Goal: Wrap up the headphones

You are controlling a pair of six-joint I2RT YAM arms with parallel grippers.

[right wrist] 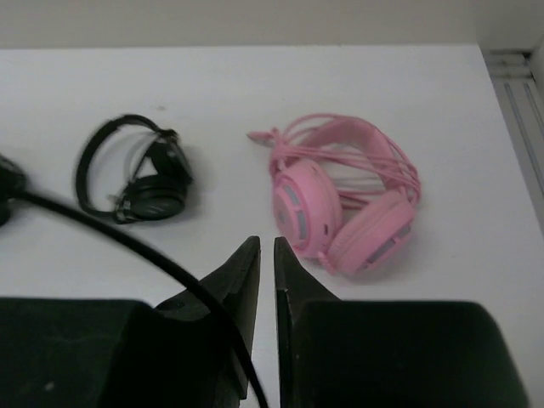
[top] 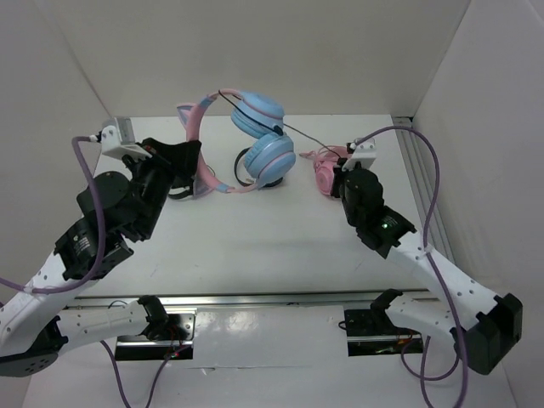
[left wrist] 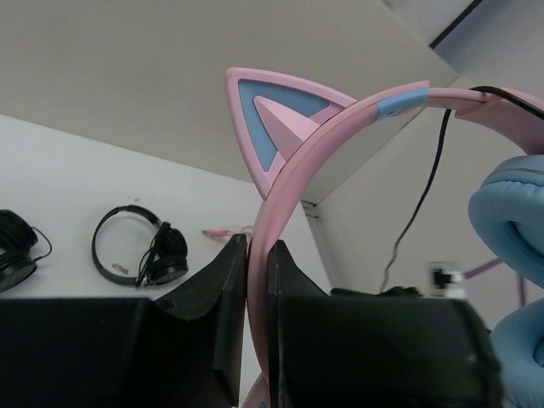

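Note:
The headphones (top: 270, 155) hang above the back of the table, light blue ear cups to the right. Their pink headband (left wrist: 293, 170) carries a cat ear. My left gripper (left wrist: 257, 246) is shut on that headband, seen from above at the left gripper (top: 197, 166). The thin black cable (top: 306, 136) runs from the cups toward my right gripper (top: 340, 174). In the right wrist view the cable (right wrist: 110, 234) crosses over the left finger, outside the narrow gap of the right gripper (right wrist: 266, 246). Those jaws stand slightly open with nothing between them.
All-pink headphones (right wrist: 340, 208) lie on the table just beyond the right gripper. Small black headphones (right wrist: 136, 174) lie further left, beneath the hanging cups. White walls close in the back and both sides; a metal rail (top: 416, 161) runs along the right edge.

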